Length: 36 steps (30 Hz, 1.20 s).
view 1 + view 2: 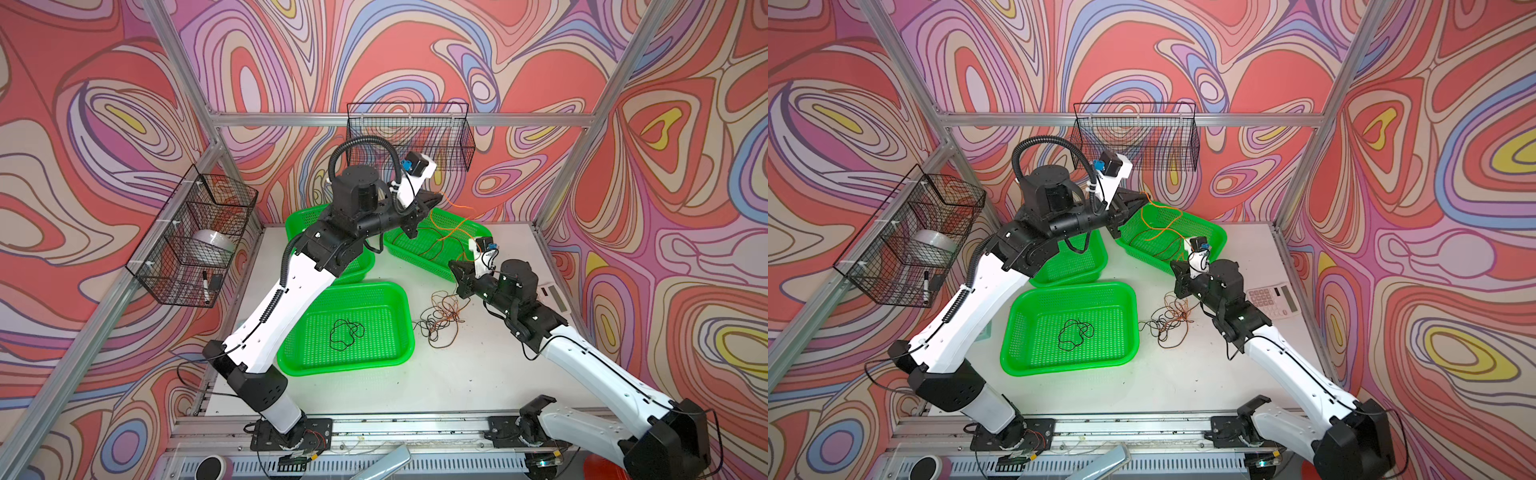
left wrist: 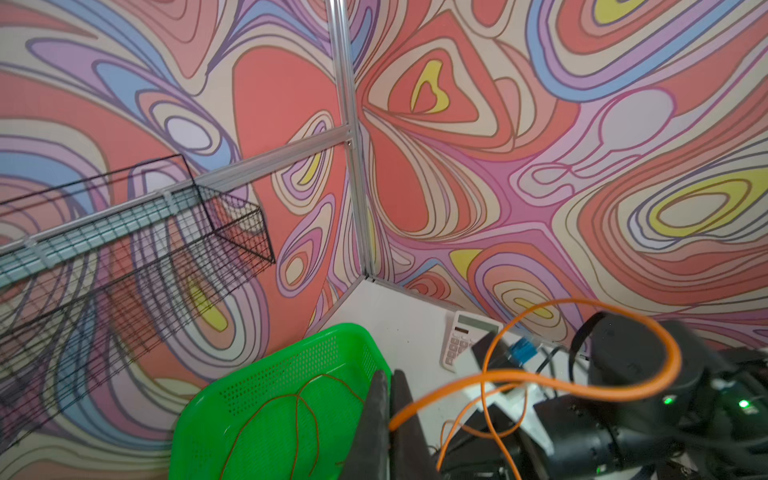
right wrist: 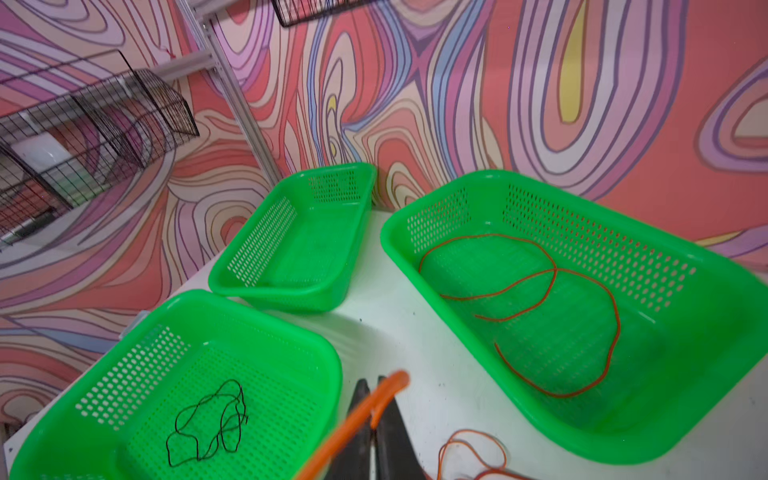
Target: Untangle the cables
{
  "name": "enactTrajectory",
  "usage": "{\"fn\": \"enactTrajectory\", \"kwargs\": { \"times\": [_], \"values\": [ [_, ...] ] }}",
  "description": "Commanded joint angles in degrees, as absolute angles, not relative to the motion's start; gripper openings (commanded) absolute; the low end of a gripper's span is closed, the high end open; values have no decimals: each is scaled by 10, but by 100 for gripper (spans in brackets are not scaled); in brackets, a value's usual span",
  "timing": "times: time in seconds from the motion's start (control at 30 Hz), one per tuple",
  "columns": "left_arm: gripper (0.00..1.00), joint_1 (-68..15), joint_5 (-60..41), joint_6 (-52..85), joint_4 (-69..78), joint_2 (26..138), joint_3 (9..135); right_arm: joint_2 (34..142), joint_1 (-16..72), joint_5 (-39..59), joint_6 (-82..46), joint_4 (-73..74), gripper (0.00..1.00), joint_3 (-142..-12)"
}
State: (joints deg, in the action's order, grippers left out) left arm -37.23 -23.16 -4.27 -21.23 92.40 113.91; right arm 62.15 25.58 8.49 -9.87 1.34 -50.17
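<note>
The orange cable (image 3: 386, 388) looked blurry at the right fingers (image 3: 392, 436), both cut off by the edge. The left arm (image 1: 286, 307) hid part of a green basket (image 1: 301, 222).

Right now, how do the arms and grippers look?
Both the left arm and right arm have white shells, black joints and thin black cables along them. The left one carries a black corrugated hose. The left gripper and right gripper have slim, black, tapering fingers.

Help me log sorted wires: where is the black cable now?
In both top views the black cable lies coiled in the front green basket, just left of the loose cable tangle.
</note>
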Motion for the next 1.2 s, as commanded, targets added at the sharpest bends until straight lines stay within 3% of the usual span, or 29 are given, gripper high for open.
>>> {"fn": "enactTrajectory", "kwargs": {
  "times": [0.0,0.27,0.37,0.5,0.77,1.17],
  "values": [
    [0,-348,-249,-25,-173,891,1094,615,258,61,-83,-49,0,-575],
    [0,-307,-273,6,-121,861,980,658,258,58,-76,-115,0,-717],
    [25,-298,-282,15,-105,851,931,678,258,64,-75,-151,0,-757],
    [69,-290,-303,22,-68,837,864,695,258,77,-74,-173,0,-787],
    [99,-288,-308,-4,-25,806,778,708,257,85,-62,-199,0,-825],
    [100,-347,-401,-3,107,862,766,725,258,147,-79,-212,0,-863]
  ]
}}
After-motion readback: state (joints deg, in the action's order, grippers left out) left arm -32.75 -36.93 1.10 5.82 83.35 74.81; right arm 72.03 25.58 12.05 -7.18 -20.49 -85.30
